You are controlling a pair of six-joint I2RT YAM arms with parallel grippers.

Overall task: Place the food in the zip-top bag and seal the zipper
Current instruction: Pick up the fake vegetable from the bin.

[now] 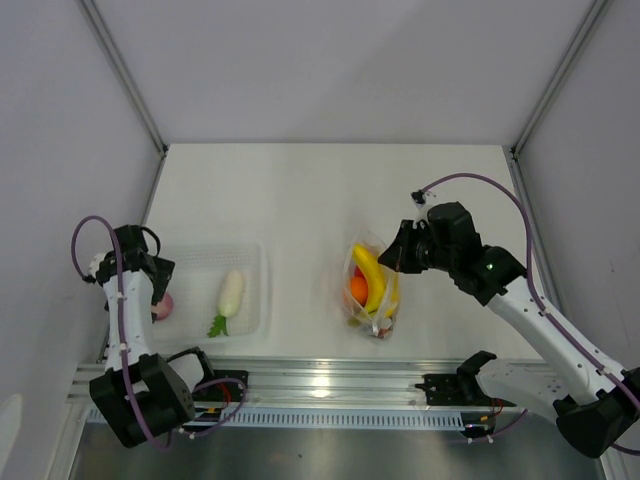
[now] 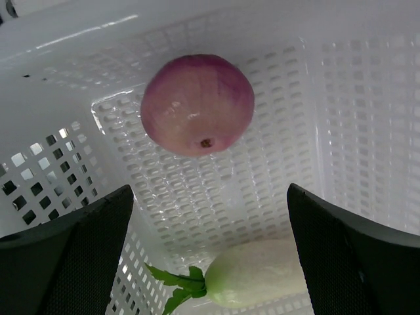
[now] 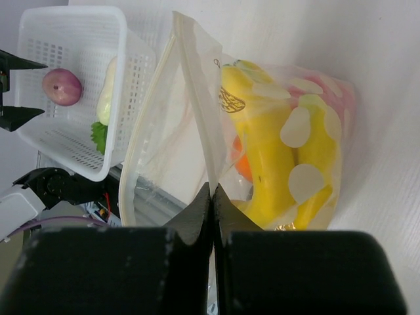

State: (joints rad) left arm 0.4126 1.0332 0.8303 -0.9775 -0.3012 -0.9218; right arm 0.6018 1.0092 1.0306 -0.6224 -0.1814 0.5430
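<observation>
White tabletop (image 1: 300, 200), bearing at left a perforated white tray (image 1: 250, 252) and at right the clear zip-top bag (image 3: 164, 151), mouth held up by the right gripper (image 3: 213, 197), fingers pressed together on the bag's edge. Inside the bag: yellow banana (image 3: 262, 131). Lying in the tray: white radish (image 1: 230, 292) and purple round one (image 2: 197, 105), directly below the left gripper (image 2: 210, 190), fingers spread wide, holding nothing. Seemingly mid-loading; next, probably descend, close on the purple one, carry to the bag. Small printed emblem (image 3: 230, 102) on the bag, unreadable.
</observation>
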